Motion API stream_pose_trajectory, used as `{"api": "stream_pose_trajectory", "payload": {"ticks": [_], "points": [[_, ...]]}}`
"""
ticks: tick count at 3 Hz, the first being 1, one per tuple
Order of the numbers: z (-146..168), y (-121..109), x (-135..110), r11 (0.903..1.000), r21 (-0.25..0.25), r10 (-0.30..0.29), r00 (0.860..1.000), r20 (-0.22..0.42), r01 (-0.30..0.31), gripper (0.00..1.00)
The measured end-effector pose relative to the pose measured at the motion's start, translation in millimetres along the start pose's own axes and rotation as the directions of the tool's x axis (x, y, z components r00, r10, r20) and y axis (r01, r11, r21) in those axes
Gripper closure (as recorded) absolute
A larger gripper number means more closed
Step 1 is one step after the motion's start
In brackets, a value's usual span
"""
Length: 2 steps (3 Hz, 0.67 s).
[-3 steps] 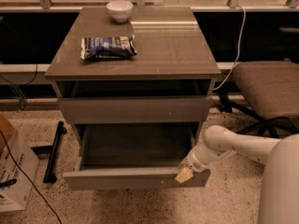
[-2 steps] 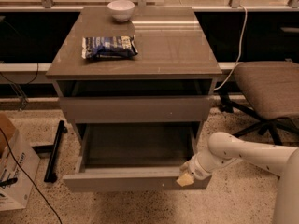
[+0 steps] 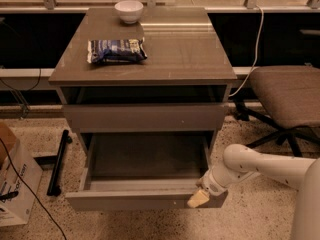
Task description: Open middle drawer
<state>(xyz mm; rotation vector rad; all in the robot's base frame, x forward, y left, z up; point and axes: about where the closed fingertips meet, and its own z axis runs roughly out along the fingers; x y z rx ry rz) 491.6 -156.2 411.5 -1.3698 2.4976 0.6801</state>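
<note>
Cabinet top (image 3: pixel 190 59): white bowl (image 3: pixel 129 10) at the back edge, left of centre. Blue snack bag (image 3: pixel 117 50) lying flat in front of it, well apart. Middle drawer (image 3: pixel 130 200) pulled far out. Padded chair (image 3: pixel 287 96) to the cabinet's right, white cable (image 3: pixel 256 41) hanging behind it. Left, on the speckled floor (image 3: pixel 260 219): cardboard box (image 3: pixel 15 181) with a black bar (image 3: pixel 57 162) beside it.

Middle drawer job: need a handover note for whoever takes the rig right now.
Gripper: at the right end of the middle drawer's front panel, low on the cabinet's right side.
Middle drawer: pulled well out.
Drawer above: shut.
Cabinet top: snack bag and white bowl, untouched.
Done: the drawer looks open.
Left: probably just back the arm clear of the front panel.
</note>
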Motion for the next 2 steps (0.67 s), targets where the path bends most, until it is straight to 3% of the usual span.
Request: {"api": "stream_pose_trajectory", "payload": {"ticks": [1,2], "points": [[0.4,32.8,25.9,0.9971,-0.035,0.067,0.998,-0.022,-0.068,0.00],[0.4,32.8,25.9,0.9971,-0.035,0.067,0.998,-0.022,-0.068,0.00]]}}
